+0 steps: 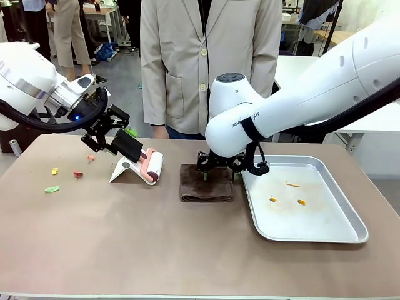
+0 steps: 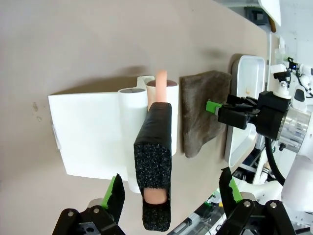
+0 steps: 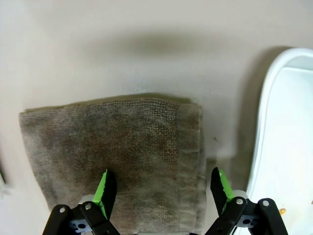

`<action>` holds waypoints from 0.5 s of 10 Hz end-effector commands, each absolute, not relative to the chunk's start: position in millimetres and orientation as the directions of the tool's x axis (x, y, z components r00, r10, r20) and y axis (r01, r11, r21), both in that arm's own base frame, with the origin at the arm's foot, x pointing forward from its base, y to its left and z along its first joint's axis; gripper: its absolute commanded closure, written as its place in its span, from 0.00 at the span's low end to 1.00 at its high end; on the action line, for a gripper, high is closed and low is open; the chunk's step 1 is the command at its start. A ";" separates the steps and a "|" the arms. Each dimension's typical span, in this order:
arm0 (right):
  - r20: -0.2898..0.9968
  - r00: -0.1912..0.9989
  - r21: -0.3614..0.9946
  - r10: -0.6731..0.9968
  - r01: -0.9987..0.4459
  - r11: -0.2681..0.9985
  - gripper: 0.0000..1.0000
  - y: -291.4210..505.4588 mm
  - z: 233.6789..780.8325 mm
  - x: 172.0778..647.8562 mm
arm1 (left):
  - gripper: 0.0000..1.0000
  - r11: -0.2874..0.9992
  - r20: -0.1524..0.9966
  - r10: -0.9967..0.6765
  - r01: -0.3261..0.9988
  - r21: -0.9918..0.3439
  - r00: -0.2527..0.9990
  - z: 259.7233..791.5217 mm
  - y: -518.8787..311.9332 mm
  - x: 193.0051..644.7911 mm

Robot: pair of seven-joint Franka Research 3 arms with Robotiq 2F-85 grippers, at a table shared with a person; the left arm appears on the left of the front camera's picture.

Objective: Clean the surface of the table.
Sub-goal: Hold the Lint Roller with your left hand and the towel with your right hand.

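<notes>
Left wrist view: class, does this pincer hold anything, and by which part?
Nothing is held: the left pincer stands open, straddling the lint roller's black foam handle without touching it.

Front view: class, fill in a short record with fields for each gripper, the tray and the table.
Left gripper: open, straddling the lint roller's black handle
Right gripper: open, over the folded brown cloth
Tray: orange scraps inside
Table: coloured scraps at the robot's left
</notes>
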State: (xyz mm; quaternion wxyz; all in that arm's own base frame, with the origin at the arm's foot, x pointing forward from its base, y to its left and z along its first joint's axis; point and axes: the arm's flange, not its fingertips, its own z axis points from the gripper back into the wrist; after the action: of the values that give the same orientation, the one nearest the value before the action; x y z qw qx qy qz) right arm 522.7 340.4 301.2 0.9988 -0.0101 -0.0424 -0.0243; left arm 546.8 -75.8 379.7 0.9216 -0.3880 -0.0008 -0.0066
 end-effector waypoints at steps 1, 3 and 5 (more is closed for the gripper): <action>0.088 0.993 -0.035 -0.078 0.081 0.996 0.00 346.4 302.8 527.5 | 0.00 0.677 0.063 0.034 0.024 -0.735 0.997 377.9 -74.5 549.9; 0.087 0.993 -0.025 -0.076 0.078 0.997 0.00 346.4 303.1 528.2 | 0.00 0.669 0.089 0.052 0.031 -0.743 0.995 378.0 -71.5 551.7; 0.085 0.993 -0.021 -0.077 0.079 0.997 0.00 347.0 303.3 528.1 | 0.00 0.669 0.100 0.045 0.044 -0.742 0.994 377.8 -68.3 553.0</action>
State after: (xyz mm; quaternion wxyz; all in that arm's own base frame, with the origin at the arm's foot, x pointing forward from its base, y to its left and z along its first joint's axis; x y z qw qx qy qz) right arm 524.6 341.7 301.0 0.9988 -0.0088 -0.0416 -0.0256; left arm 554.9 -70.6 383.3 0.9168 -0.3970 -0.0423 0.0118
